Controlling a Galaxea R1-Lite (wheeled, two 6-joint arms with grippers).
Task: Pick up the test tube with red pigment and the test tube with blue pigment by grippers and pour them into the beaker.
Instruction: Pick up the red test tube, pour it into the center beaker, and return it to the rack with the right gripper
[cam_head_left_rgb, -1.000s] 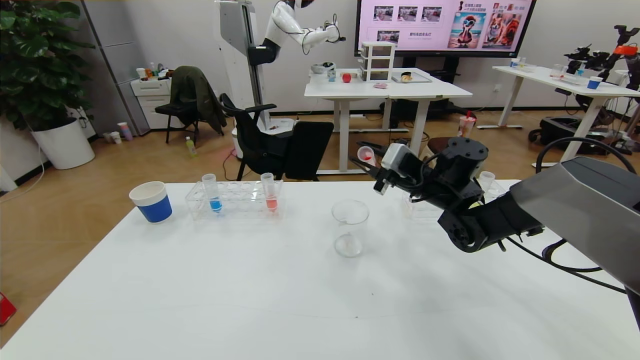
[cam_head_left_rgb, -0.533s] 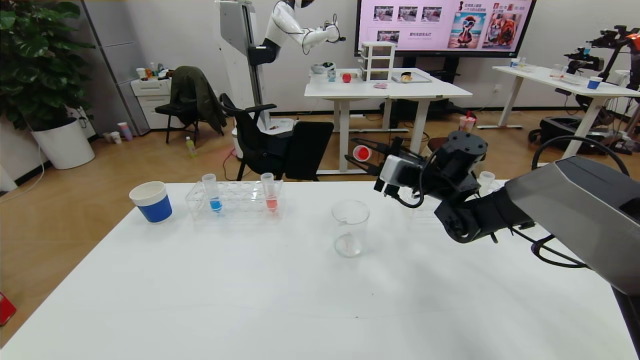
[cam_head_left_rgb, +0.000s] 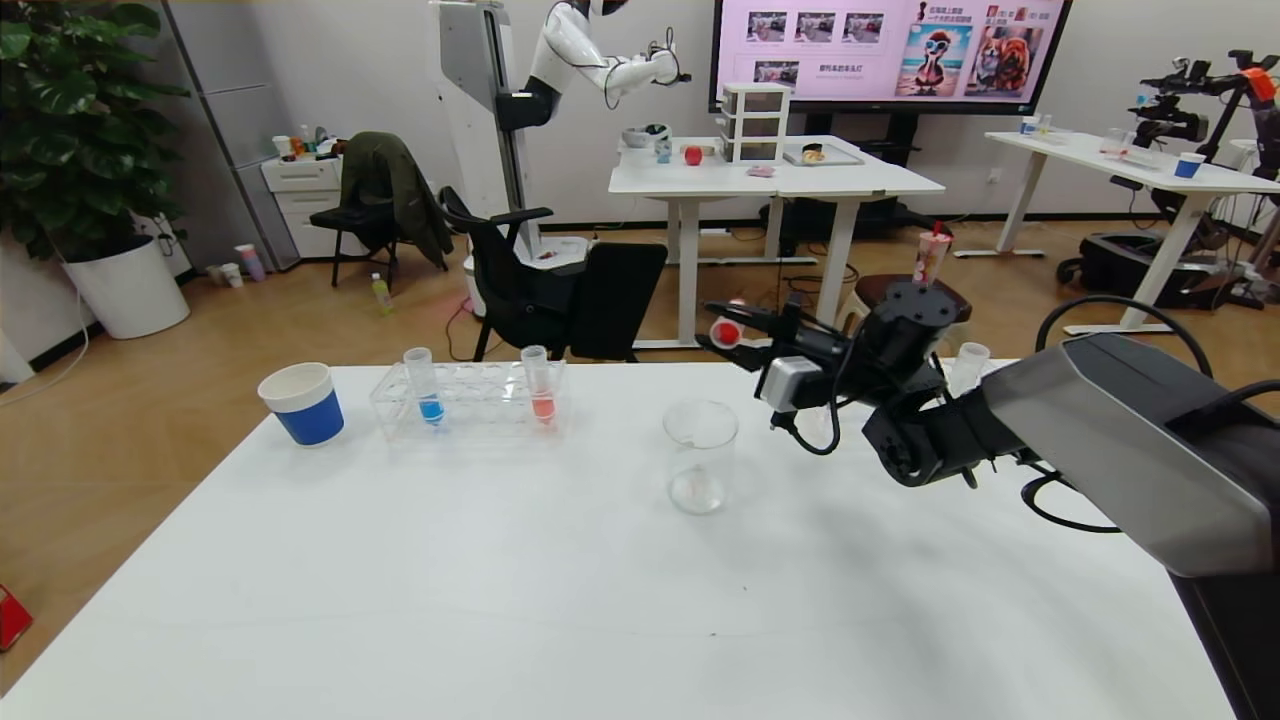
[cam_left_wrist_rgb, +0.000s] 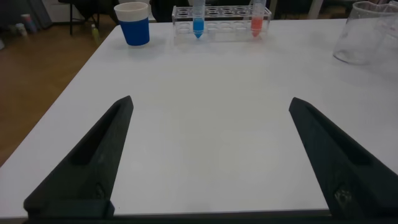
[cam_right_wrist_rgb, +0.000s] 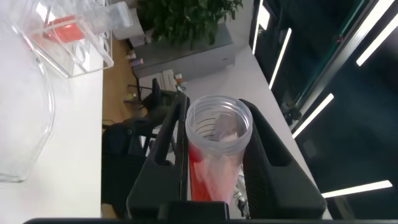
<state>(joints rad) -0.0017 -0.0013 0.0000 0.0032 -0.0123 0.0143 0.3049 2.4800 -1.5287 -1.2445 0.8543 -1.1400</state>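
- Head view: the test tube with red pigment (cam_head_left_rgb: 726, 331), pinched by the right gripper (cam_head_left_rgb: 738, 326), has been tipped further sideways, above and behind the beaker (cam_head_left_rgb: 700, 455); pouring seems close.
- Left wrist view: the left gripper (cam_left_wrist_rgb: 211, 155) is spread wide, low over the table (cam_left_wrist_rgb: 205, 124); the test tube with blue pigment (cam_left_wrist_rgb: 198, 17) is seen in the far rack (cam_left_wrist_rgb: 222, 25).
- Right wrist view: the red tube is squeezed between black fingers (cam_right_wrist_rgb: 264, 155).

The left gripper (cam_left_wrist_rgb: 205, 162) is held low over the white table (cam_left_wrist_rgb: 205, 93), its fingers (cam_left_wrist_rgb: 93, 162) spread wide. Beyond it, a clear rack (cam_left_wrist_rgb: 222, 14) is seen holding a blue-filled tube (cam_left_wrist_rgb: 198, 20) and a pale red one (cam_left_wrist_rgb: 255, 20). A blue-banded cup (cam_left_wrist_rgb: 134, 22) is set beside the rack's blue-tube end; a beaker (cam_left_wrist_rgb: 367, 34) is set apart, past its other end.
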